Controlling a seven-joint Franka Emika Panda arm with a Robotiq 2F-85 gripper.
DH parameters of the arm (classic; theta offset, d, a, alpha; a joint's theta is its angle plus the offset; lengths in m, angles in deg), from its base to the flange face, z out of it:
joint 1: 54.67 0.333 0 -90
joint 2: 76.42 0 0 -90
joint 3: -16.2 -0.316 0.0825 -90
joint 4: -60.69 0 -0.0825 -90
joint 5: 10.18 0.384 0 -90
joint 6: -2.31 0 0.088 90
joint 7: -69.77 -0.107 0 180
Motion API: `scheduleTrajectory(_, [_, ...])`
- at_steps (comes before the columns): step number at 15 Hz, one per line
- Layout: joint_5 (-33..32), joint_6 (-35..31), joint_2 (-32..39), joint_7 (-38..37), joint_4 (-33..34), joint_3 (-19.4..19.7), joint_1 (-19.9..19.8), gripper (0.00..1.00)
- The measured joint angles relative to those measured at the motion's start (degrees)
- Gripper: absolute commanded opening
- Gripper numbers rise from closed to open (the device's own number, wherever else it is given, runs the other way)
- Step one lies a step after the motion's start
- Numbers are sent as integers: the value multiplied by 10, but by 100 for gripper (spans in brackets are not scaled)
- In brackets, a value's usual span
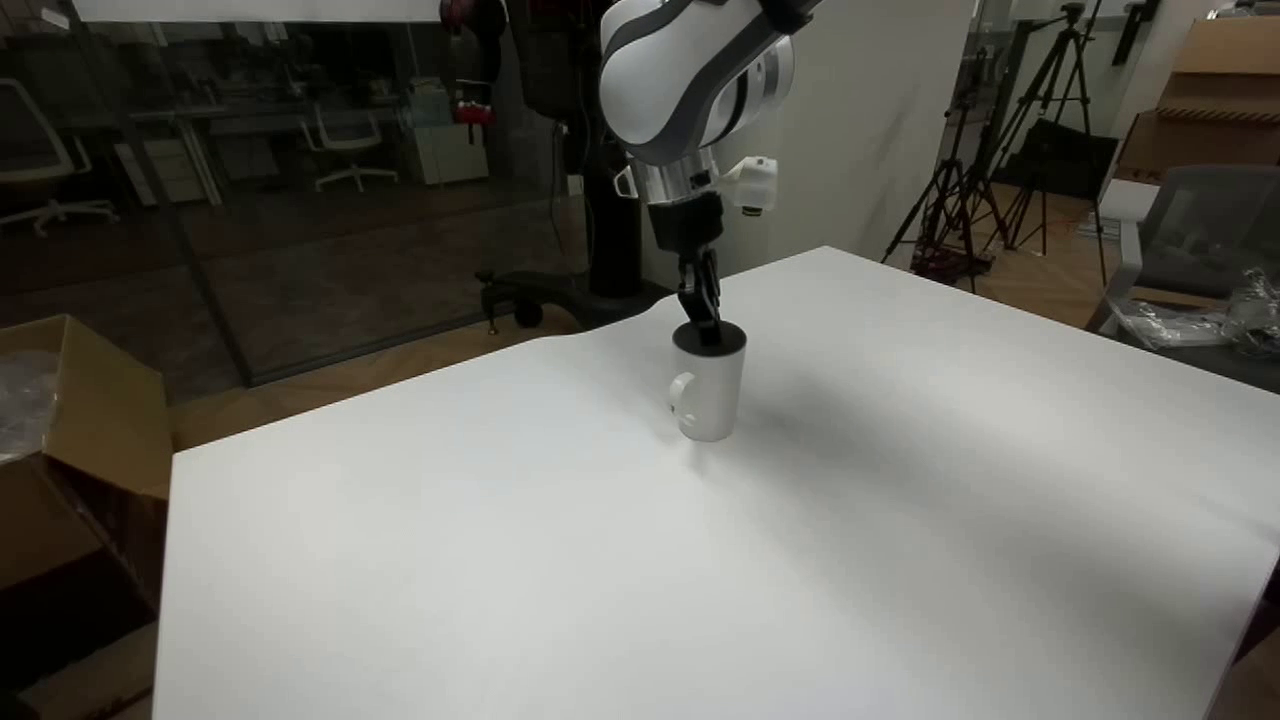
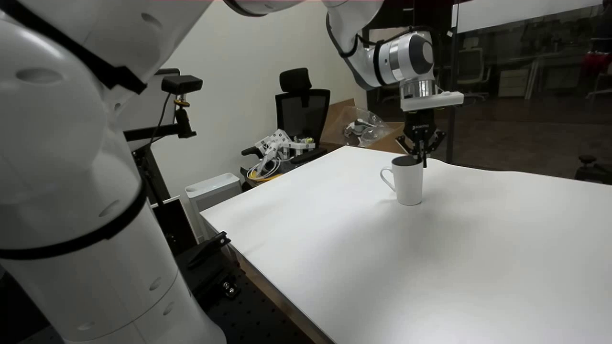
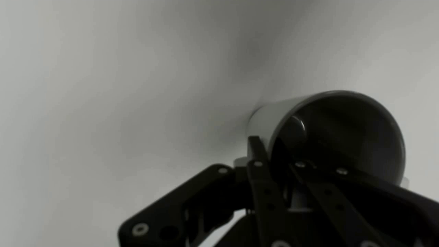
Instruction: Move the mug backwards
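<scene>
Gripper, foremost in the wrist view, filling its lower part. I have it astride the wall of the mug: one finger lies along the outside, its partner sits within the dark interior, and I judge the two clamped on the ceramic between them. In both exterior views the mug is upright, on the table or only just over it; which of these, I cannot tell. An exterior view places it well apart from the near part of the arm; in both, its handle stands free of the gripper. Progress, as I judge it: approach and grasp are done; placing and release are not. How much of the backward shift is complete I cannot say, since no goal is marked and the task does not state which way is back. Left to me, probably: carry or slide the mug whatever way is wanting, settle it level, let go, and lift clear.
</scene>
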Motion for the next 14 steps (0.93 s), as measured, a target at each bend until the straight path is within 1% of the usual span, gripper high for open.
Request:
scheduleTrajectory(3, [11, -11, -25, 0, -47, -24, 2, 2])
scheduleTrajectory(6, [27, -23, -72, -17, -125, -45, 12, 2])
scheduleTrajectory(8, [31, -37, -111, -60, -185, -47, 26, 2])
scheduleTrajectory(11, [31, -69, -171, -160, -276, -40, 48, 2])
scheduleTrajectory(14, [31, -114, -235, -242, -373, -27, 58, 2])
